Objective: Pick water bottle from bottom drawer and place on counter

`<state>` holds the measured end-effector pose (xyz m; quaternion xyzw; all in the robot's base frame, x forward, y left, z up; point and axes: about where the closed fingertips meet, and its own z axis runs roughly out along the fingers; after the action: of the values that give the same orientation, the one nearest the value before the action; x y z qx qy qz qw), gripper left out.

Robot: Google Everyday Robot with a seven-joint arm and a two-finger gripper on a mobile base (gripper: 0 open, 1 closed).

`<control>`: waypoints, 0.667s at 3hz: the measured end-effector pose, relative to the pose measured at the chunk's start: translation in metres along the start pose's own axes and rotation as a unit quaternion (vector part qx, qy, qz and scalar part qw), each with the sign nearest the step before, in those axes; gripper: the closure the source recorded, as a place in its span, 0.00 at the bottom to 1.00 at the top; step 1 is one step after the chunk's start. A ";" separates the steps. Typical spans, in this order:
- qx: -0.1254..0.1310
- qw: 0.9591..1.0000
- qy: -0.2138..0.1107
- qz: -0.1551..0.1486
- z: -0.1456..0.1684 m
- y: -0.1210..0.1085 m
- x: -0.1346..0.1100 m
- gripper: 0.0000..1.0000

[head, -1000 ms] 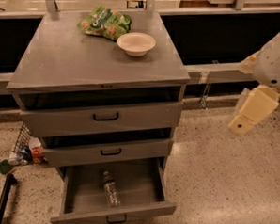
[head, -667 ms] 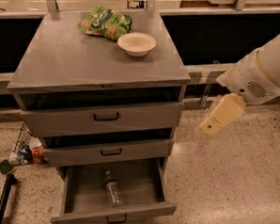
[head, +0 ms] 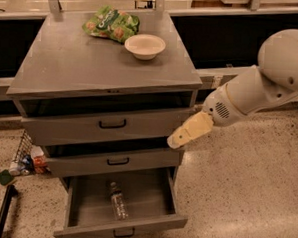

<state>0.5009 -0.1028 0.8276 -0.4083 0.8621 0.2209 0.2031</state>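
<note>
The water bottle (head: pixel 117 201) lies on its side in the open bottom drawer (head: pixel 150 193), cap toward the back. The grey counter (head: pixel 77 62) tops the three-drawer cabinet. My gripper (head: pixel 182 135) reaches in from the right on a white arm and hangs in front of the cabinet's right edge, level with the top drawer, well above and to the right of the bottle. It holds nothing that I can see.
A white bowl (head: pixel 145 45) and a green snack bag (head: pixel 110 24) sit at the back of the counter. The top drawer (head: pixel 103 124) is slightly ajar. A wire basket with clutter (head: pixel 24 157) stands on the floor at the left. Speckled floor spreads to the right.
My arm has swung left and down, bringing the gripper from the far right to the cabinet's right front edge. The bottle and drawers have not moved.
</note>
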 end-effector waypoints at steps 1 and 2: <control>-0.005 1.000 -0.001 0.025 0.006 0.000 0.001 0.00; -0.042 0.995 -0.017 0.093 0.058 -0.005 0.009 0.00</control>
<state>0.5089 -0.0794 0.7741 -0.3304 0.8827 0.2818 0.1793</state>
